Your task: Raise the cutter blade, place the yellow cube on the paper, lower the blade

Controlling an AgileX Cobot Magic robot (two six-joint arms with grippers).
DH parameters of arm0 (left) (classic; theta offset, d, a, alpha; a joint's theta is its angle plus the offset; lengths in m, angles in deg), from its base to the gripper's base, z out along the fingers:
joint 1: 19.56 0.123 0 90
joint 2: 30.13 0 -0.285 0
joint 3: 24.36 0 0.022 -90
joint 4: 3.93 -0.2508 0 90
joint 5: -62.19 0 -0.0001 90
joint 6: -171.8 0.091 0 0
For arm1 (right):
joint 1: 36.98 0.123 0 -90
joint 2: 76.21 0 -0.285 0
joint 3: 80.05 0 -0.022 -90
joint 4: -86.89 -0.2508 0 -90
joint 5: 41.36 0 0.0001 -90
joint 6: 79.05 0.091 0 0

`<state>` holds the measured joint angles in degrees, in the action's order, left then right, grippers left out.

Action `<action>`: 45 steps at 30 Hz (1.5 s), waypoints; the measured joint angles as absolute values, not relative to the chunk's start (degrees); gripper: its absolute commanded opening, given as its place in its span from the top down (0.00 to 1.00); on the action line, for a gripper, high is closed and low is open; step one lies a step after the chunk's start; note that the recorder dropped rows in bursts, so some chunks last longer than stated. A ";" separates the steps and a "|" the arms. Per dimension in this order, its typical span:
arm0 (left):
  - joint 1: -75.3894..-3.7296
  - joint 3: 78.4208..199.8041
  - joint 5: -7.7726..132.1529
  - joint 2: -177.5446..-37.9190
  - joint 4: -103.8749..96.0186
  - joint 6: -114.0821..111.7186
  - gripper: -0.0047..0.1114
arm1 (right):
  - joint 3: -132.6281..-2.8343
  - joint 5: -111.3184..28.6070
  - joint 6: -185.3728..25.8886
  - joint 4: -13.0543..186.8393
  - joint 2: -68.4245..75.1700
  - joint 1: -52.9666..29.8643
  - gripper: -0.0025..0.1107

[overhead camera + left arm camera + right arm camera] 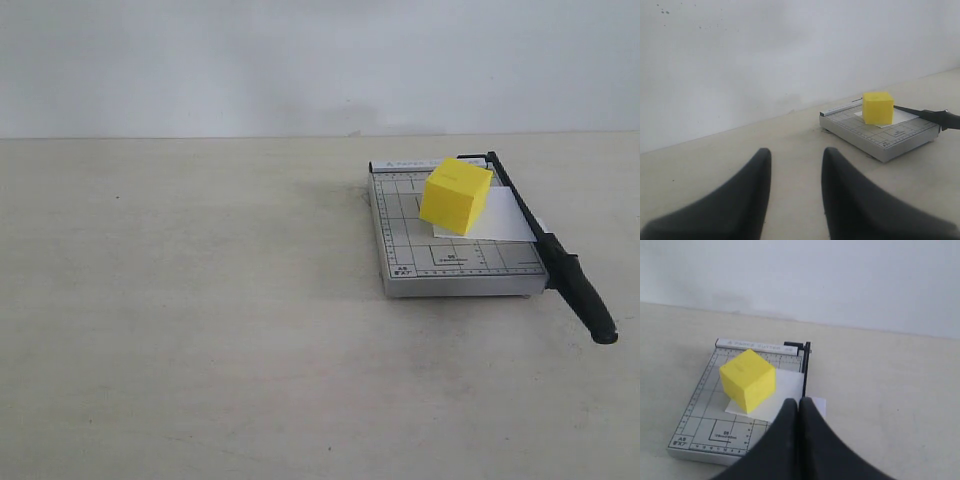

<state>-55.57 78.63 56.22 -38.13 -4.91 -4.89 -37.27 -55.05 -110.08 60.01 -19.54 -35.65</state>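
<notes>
The yellow cube (456, 195) stands on the white paper (506, 216), which lies on the grey gridded board (455, 268). Along the board's right edge the cutter blade (524, 214) lies down flat, and its thick black handle (586, 297) sticks out past the front. Neither gripper shows in the exterior view. In the left wrist view my left gripper (796, 156) is open and empty over bare table, well short of the cube (877, 107) and blade (926, 114). My right gripper (800, 403) is shut on nothing, above the blade (805, 369) beside the cube (748, 380); its fingers hide the handle.
The board sits at the right of a pale table (200, 320), with a white wall (300, 60) behind it. A corner of the paper (818, 406) pokes out past the blade.
</notes>
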 measured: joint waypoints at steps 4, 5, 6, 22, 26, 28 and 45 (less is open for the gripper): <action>-55.57 78.63 56.22 -38.13 -4.91 -4.89 0.67 | -31.25 -54.04 -110.46 59.24 -32.24 -35.65 0.98; -55.57 78.63 56.22 -38.13 -4.91 -4.89 0.67 | -29.97 -54.04 -110.46 59.24 -35.33 -35.65 0.98; -55.57 78.63 56.22 -38.13 -4.91 -4.89 0.67 | -28.82 -54.31 -110.46 59.13 -38.23 -35.65 0.98; -55.57 78.63 56.22 -38.13 -4.91 -4.89 0.67 | -22.14 -63.25 -106.82 59.02 -59.61 -35.65 0.98; -55.57 78.63 56.22 -38.13 -4.91 -4.89 0.67 | -22.14 -63.25 -106.42 59.02 -59.75 -35.65 0.98; -55.57 78.63 56.22 -38.13 -4.91 -4.89 0.67 | -22.14 -63.25 -106.42 59.02 -59.75 -35.65 0.98; -55.57 78.63 56.13 -38.13 -4.91 -4.89 0.67 | -19.72 -59.69 -106.05 59.02 -59.75 -35.65 0.98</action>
<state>-55.57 78.63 56.13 -38.13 -4.91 -4.89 -19.72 -59.69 -106.05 59.02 -59.75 -35.65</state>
